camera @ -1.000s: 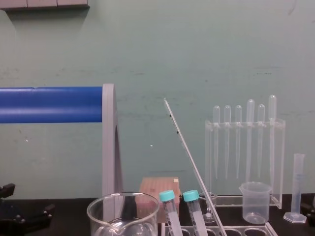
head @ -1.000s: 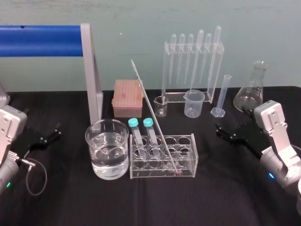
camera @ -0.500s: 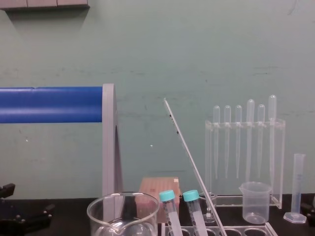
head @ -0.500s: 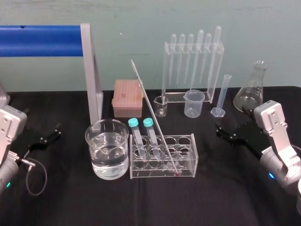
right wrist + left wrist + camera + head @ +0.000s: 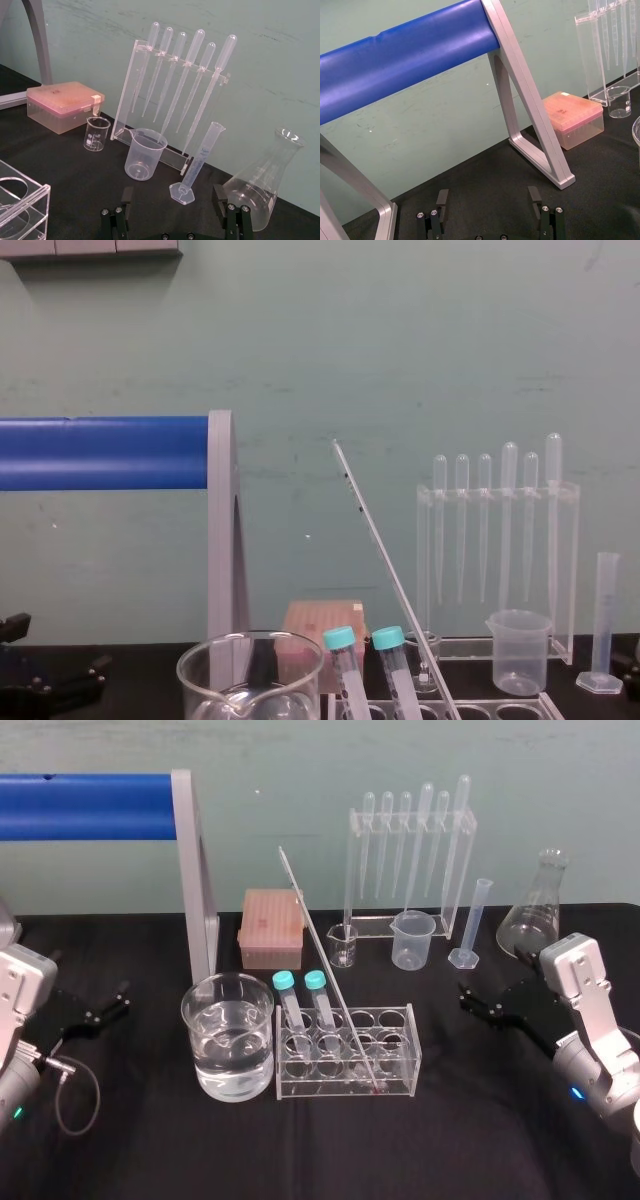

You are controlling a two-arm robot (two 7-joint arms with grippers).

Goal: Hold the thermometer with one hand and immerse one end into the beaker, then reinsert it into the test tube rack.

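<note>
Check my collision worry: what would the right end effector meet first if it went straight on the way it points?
Probably the measuring cylinder, standing just ahead of the right end effector; depth is unclear.

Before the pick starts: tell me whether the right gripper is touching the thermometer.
Apart. The head view shows bare black table between the right gripper and the thermometer, which leans in the test tube rack.

The left gripper (image 5: 122,998) is holding still toward the robot's left, its arm (image 5: 18,995) staying in place at the head view's edge; in the chest view its tip is neither rising nor sinking.
</note>
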